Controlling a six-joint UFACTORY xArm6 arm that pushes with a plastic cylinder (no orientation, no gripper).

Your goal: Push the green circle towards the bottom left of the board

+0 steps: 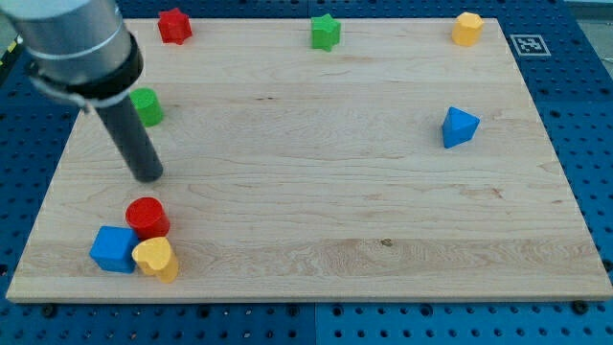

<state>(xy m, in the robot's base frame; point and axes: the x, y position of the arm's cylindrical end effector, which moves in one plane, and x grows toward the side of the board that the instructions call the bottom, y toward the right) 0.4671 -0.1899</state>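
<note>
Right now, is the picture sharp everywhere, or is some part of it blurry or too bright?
In the camera view, the board and blocks such as the blue triangle look sharp and evenly lit, with soft, short shadows and no strong glare. The grey arm housing at the view's top left is large and slightly soft. My tip is clear, below the green circle.

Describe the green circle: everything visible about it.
The green circle is a short, bright green cylinder that looks like painted wood or plastic, standing flat on the wooden board near the view's left edge, upper part. The dark rod passes in front of its left side and hides part of it, so contact there cannot be judged. My tip rests lower on the board, below the circle and apart from it. No other block touches it.
</note>
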